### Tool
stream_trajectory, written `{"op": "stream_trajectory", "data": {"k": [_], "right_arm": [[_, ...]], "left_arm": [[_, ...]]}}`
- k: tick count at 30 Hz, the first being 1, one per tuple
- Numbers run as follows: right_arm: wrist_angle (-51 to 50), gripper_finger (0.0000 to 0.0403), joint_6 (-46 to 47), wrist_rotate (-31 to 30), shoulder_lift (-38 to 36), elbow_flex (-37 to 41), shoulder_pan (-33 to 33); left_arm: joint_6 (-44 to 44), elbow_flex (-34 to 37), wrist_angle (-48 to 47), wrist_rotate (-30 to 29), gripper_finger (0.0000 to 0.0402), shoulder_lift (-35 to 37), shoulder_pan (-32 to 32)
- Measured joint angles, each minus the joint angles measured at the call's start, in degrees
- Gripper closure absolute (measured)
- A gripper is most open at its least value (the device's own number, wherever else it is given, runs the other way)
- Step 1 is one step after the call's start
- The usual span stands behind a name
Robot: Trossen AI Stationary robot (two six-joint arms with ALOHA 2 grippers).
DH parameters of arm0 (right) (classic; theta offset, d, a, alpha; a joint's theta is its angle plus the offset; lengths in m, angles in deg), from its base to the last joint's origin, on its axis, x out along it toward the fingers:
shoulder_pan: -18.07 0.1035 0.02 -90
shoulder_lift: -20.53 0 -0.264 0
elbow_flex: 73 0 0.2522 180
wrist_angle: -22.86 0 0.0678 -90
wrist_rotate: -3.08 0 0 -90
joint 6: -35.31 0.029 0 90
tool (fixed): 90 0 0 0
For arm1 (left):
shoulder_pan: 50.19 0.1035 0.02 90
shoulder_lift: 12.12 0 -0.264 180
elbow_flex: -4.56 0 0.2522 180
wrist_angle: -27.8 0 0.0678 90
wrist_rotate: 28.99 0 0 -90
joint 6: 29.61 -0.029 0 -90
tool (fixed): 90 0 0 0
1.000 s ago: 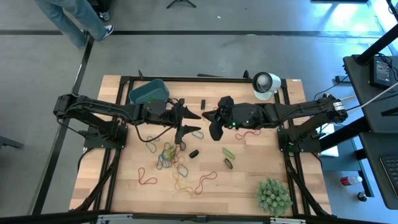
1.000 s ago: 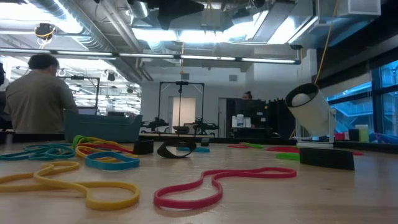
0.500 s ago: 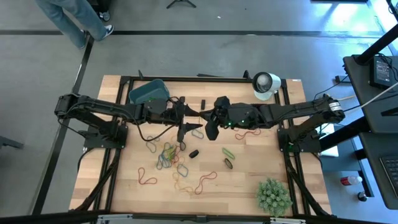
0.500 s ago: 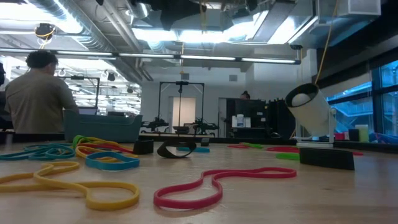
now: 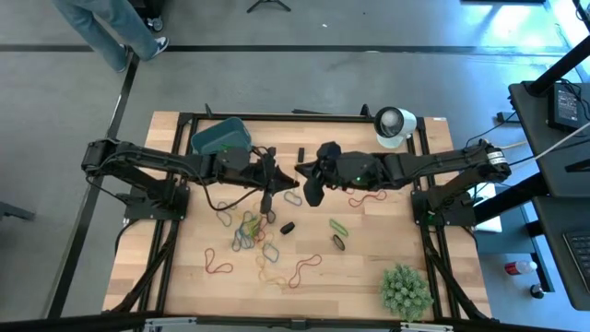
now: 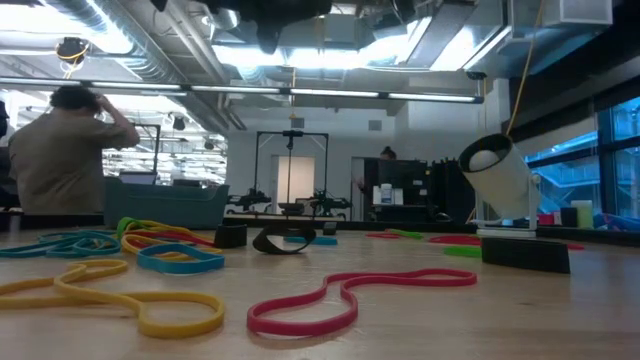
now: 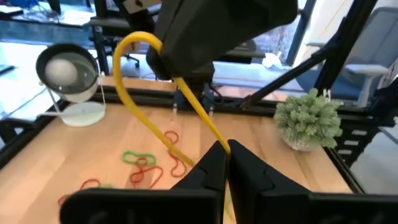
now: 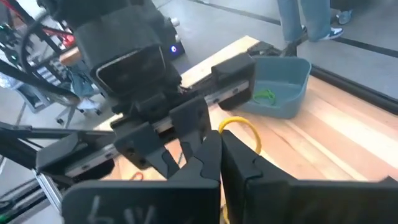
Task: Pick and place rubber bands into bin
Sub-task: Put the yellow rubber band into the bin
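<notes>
- Left pincer (image 7: 225,149) and right pincer (image 8: 219,144) meet mid-worktop, both clamped on one yellow rubber band (image 7: 163,93).
- Roughly a dozen loose coloured rubber bands (image 5: 251,232) lie below; one teal plastic bin (image 5: 220,136) sits behind the left arm.
- Pale wooden worktop (image 5: 369,267); one person (image 6: 62,150) stands behind.

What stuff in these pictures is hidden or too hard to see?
- Bin contents: the high view shows too little; the right wrist view shows one green band inside, the near wall hiding the rest.
- Yellow rubber band: its ends vanish behind both claws in the left wrist view.
- Band pile: too small to count in the high view.
</notes>
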Motion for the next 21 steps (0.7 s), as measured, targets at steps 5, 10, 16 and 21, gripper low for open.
{"op": "stream_trajectory", "data": {"k": [5,10,16,21], "right_arm": [[-2.4,0.0365,3.4,0.0,0.0,0.0,-0.1],[-4.7,0.0307,5.8,0.0,0.0,0.0,-0.7],[-11.4,0.0267,9.9,-0.1,0.2,0.0,-1.7],[-13.7,0.0268,14.8,-0.2,1.9,1.3,-2.0]], "left_arm": [[0.6,-1.1,-6.8,-0.2,0.0398,0.9,1.1],[2.9,-3.1,-17.3,1.6,0.0398,3.5,4.3],[4.4,-3.3,-28.8,0.7,0.0398,9.0,10.2],[3.4,-3.3,-38.1,-0.8,0.0398,13.4,18.5]]}}
